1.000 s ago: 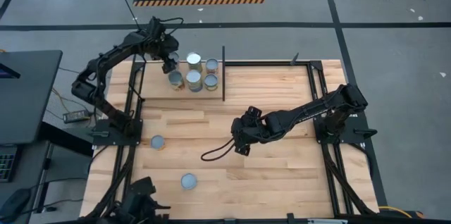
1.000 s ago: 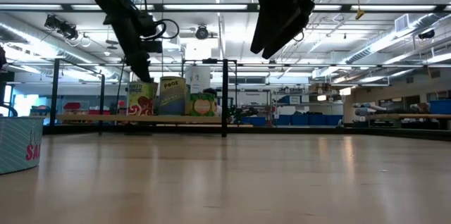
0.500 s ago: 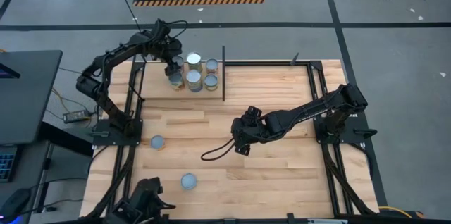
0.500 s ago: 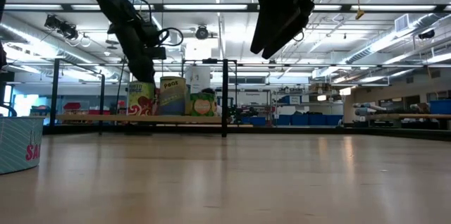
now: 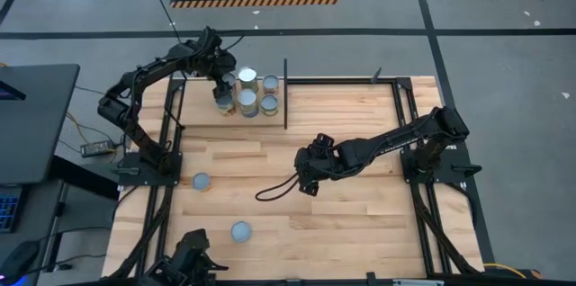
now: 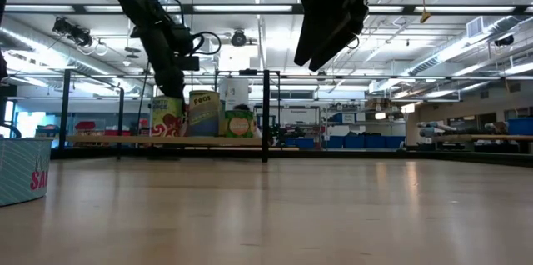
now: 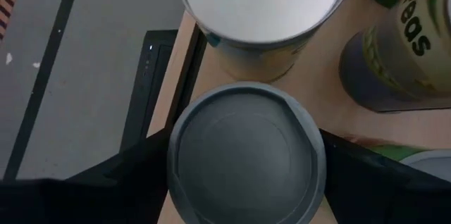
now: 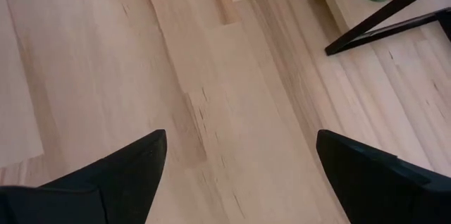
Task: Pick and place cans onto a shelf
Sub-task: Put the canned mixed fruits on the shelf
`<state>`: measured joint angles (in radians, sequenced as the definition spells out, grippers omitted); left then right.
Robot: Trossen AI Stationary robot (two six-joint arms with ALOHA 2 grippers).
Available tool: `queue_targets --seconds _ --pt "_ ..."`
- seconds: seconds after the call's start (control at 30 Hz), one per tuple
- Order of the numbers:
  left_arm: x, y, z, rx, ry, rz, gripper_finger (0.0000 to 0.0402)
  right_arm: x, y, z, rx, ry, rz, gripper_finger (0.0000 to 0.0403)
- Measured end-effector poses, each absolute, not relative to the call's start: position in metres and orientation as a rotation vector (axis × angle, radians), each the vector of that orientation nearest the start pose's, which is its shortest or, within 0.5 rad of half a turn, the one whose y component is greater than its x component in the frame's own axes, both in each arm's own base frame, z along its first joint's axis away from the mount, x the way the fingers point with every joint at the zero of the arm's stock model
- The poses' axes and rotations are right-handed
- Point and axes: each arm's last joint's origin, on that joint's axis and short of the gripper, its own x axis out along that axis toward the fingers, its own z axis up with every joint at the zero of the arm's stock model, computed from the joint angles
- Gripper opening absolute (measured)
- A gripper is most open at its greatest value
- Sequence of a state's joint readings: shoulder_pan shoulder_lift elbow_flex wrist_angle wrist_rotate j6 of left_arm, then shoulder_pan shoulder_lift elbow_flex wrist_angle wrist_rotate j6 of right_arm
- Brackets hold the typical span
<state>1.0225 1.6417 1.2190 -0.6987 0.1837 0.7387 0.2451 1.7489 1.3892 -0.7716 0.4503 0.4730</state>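
The shelf (image 5: 193,111), a pale wood panel in black posts, stands at the table's far left with several cans on it. My left gripper (image 5: 220,86) is down over the leftmost can (image 7: 246,157), a grey-topped one with a red and green label (image 6: 166,119). That can stands on its bottom on the shelf. Two more cans (image 5: 201,181) (image 5: 240,230) stand on the table near the left. My right gripper (image 5: 307,176) hangs open above the middle of the table, nothing between its fingers (image 8: 120,175). My left gripper has the can's round side wall (image 7: 173,168) between its two fingers (image 7: 113,185), one on each side, just below the top rim. The fingers come from above, slanting down. The can is upright with its bottom on the shelf.
A black post (image 5: 285,93) marks the shelf's right end. A tall can (image 7: 394,48) and a white-topped one (image 7: 264,5) stand close beside the held can. A black cable loop (image 5: 274,194) trails on the table below my right arm. Bare planks lie to the right.
My left gripper has sunk a little and shifted slightly toward the other cans on the shelf. The can between its fingers stays in the same place on the shelf.
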Motion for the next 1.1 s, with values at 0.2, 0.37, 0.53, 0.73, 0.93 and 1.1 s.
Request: queue_targets --seconds 0.2,0.37,0.53,0.73,0.93,1.1 --pt "0.175 0.278 0.234 -0.020 1.139 0.367 0.0326 0.349 0.074 0.248 0.040 0.987 -0.424 0.0374" --pt "0.174 0.277 0.233 0.005 1.166 0.360 0.0345 0.349 0.074 0.248 0.039 0.987 -0.424 0.0374" --pt "0.174 0.277 0.233 0.008 1.174 0.361 0.0347 0.350 0.074 0.248 0.039 0.986 -0.423 0.0374" --pt "0.174 0.278 0.233 0.013 1.174 0.375 0.0347 0.350 0.074 0.248 0.039 0.986 -0.423 0.0374" --pt "0.173 0.277 0.237 0.026 1.176 0.392 0.0348 0.349 0.075 0.248 0.048 0.993 -0.409 0.0374" --pt "0.174 0.270 0.248 0.056 1.148 0.400 0.0348 0.350 0.075 0.248 0.052 0.998 -0.399 0.0374"
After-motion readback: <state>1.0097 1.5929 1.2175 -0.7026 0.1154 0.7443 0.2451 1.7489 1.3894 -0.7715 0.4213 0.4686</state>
